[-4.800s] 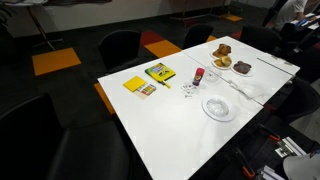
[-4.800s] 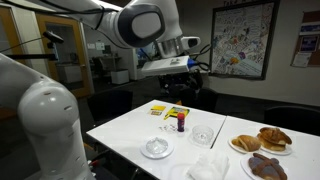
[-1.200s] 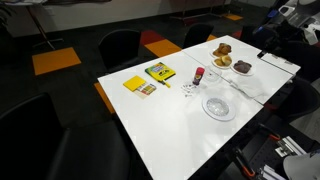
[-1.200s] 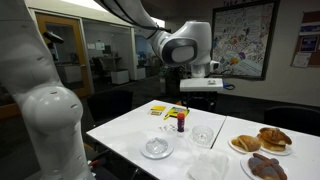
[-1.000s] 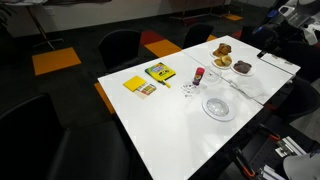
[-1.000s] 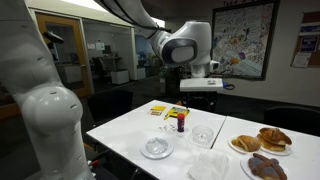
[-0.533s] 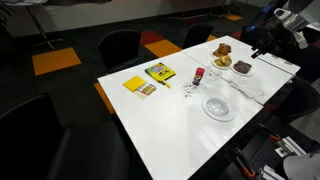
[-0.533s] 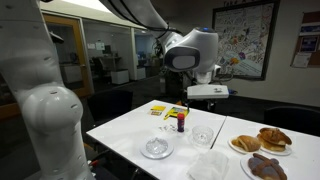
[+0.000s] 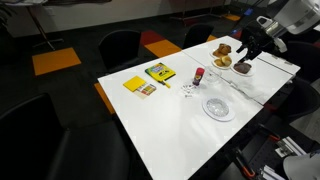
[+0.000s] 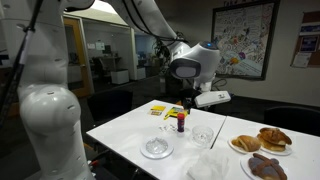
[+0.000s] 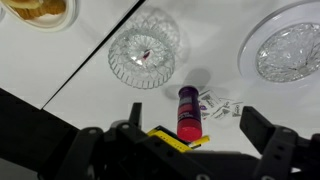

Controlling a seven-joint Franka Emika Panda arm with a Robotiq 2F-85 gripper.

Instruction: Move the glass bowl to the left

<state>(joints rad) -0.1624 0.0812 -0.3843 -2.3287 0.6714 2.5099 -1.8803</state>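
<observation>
Gripper (image 11: pixel 190 138): jaws spread wide, empty, well above the white table (image 11: pixel 80 30). The small clear glass bowl (image 11: pixel 145 57) stands just beside the red-capped bottle (image 11: pixel 187 115). Descend straddling the bowl's far rim wall, clear of the bottle, then close gently.

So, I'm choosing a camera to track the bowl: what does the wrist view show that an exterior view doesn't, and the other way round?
Only the wrist view: the cut pattern of the small clear glass bowl. Only an exterior view: the white robot arm and the framed poster on the wall. Both: the bowl, the small red bottle, the wide flat clear glass dish and the white table.
</observation>
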